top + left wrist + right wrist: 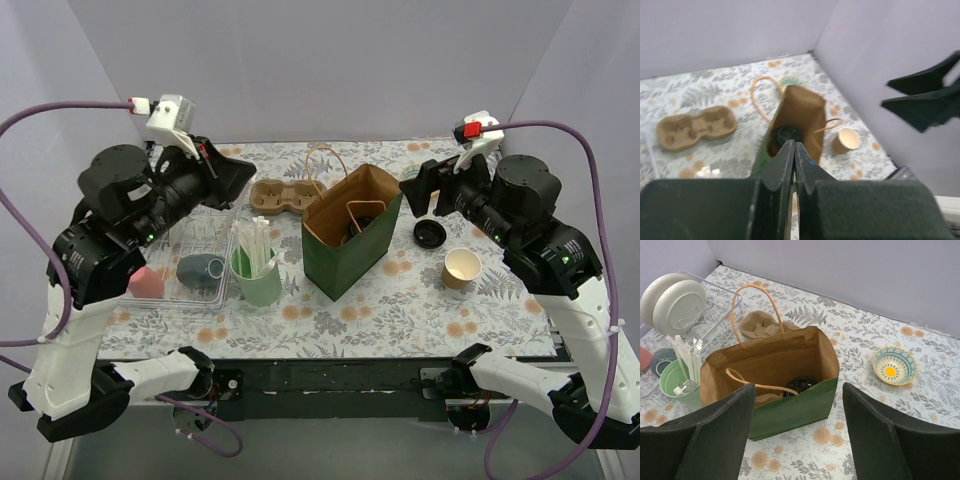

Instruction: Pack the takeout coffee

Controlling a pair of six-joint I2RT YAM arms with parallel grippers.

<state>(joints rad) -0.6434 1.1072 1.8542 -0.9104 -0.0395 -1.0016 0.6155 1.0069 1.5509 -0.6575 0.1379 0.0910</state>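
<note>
Inside tall green paper bag [340, 262] with brown lining, at centre of floral worktop [400, 300]: takeout coffee cup with round black plastic lid [800, 385], on bag floor, only lid showing. Left gripper [794, 149] clenched, empty, raised at bag's 10 o'clock. Right gripper [415, 197] released wide, empty, at bag's 2 o'clock. Lidless paper cup [461, 268] at bag's 4 o'clock, mint-green cup of white sticks [258, 272] at 9 o'clock.
</note>
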